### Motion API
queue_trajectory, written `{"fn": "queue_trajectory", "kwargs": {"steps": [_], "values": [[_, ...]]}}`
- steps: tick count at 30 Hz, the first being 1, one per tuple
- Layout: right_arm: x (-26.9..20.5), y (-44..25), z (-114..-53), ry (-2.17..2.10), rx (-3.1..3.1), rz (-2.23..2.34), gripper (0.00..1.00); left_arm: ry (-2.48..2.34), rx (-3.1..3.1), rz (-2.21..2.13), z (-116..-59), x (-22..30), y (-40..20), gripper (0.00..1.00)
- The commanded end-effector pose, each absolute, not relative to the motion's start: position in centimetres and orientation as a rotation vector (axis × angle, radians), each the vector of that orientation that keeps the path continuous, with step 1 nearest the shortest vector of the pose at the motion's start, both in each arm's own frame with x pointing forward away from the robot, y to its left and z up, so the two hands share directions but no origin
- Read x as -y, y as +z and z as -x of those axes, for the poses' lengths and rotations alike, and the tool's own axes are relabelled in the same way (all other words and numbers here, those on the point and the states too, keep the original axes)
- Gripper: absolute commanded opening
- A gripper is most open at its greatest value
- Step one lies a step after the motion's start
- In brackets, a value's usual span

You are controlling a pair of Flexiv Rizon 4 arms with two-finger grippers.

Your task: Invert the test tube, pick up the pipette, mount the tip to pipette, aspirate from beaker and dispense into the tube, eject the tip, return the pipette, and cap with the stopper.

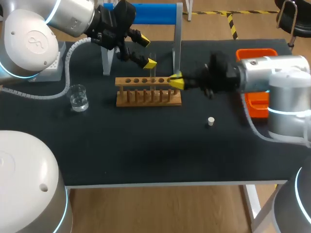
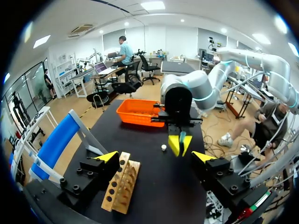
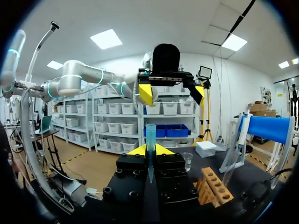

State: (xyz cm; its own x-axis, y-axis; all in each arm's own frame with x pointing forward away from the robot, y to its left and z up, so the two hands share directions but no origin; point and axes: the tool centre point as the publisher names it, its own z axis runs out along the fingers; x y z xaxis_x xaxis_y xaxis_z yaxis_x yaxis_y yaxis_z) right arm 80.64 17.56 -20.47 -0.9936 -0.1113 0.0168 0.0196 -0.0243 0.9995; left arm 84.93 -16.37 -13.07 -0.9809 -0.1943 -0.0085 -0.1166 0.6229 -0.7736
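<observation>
Fingers: right gripper (image 3: 150, 150) clamped on translucent bluish test tube (image 3: 150, 135); left gripper (image 2: 155, 156) apart

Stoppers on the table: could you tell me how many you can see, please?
1: the white stopper lies on the black table, right of the wooden rack. The orange tray could hide more.

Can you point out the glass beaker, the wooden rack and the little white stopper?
Small clear glass beaker (image 1: 78, 99): head view, on its glass wall.
Wooden rack with holes (image 1: 146, 99): head view, on its front face.
Small white cylindrical stopper (image 1: 211, 121): head view, on its top.
</observation>
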Motion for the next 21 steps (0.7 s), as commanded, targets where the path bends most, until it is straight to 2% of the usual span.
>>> {"fn": "queue_trajectory", "kwargs": {"steps": [1,10,21], "values": [[-12.5,-21.0,-79.6,-2.184,2.129,-0.098,0.0,-1.296,-2.752,0.263,-84.9,16.3,-12.9,1.0],[-9.4,-23.0,-79.2,-2.188,2.111,-0.073,0.0,-1.296,-2.752,0.263,-84.9,16.3,-12.9,1.0],[-8.7,-24.9,-79.4,-2.128,2.174,-0.042,0.0,-1.296,-2.752,0.263,-84.9,16.3,-12.9,1.0]]}}
